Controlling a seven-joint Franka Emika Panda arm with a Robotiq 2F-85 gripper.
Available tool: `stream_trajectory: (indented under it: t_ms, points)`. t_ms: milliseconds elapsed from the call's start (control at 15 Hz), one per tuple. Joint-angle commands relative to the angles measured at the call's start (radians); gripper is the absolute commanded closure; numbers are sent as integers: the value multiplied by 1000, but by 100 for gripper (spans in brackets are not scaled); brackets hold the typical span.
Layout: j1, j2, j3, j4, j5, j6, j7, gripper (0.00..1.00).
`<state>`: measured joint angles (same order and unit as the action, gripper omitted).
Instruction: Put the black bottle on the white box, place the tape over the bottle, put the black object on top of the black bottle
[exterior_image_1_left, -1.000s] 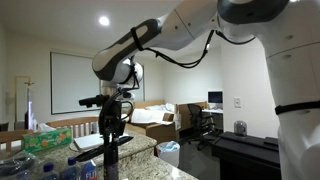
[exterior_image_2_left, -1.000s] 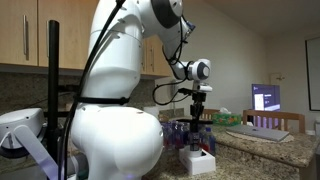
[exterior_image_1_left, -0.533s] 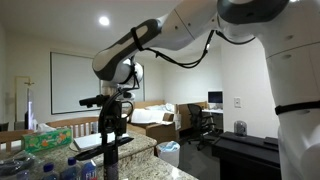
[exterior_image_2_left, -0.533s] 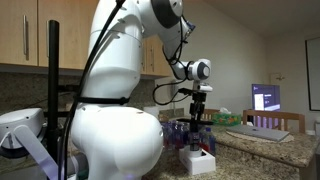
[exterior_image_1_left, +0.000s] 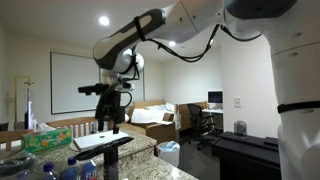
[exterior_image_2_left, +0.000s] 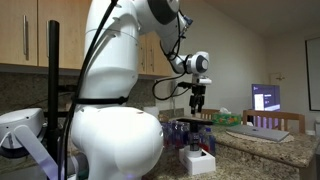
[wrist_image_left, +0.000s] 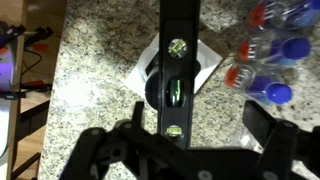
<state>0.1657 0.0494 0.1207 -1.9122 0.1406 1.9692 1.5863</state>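
In the wrist view the black object (wrist_image_left: 176, 60), a long bar with green bubble vials, lies across a dark round shape (wrist_image_left: 153, 92) on the white box (wrist_image_left: 208, 62). Whether that round shape is the tape or the black bottle's top I cannot tell. My gripper (wrist_image_left: 198, 116) hangs above the bar, open, its fingers well apart on either side and touching nothing. In both exterior views the gripper (exterior_image_1_left: 108, 100) (exterior_image_2_left: 199, 98) is clear above the stack. The bar (exterior_image_1_left: 100, 146) rests level on top. Below it stand the black bottle (exterior_image_2_left: 197, 137) and the white box (exterior_image_2_left: 198, 163).
Several clear plastic bottles with blue caps (wrist_image_left: 275, 55) stand close beside the white box on the speckled granite counter (wrist_image_left: 90, 70). The counter's edge (wrist_image_left: 50, 100) runs along one side. A large white robot body (exterior_image_2_left: 110, 120) fills the foreground of an exterior view.
The gripper has opened, let go of the black object and risen. The bar stays lying on top of the stack.
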Motion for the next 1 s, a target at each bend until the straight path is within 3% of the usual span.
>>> stream_trajectory:
  t_ms: [0,133,333,400,533,933]
  points:
    - [9,-175,24,-18,-33,43,65,0]
    - [4,-249,47,21,-52,-10,118,0]
    - [-5,-326,89,107,-58,-192,205,0]
    - [-11,-286,81,88,-41,-119,141,0]
    - [-13,-334,98,111,-40,-183,168,0]
    - [-14,-320,97,111,-41,-189,171,0]
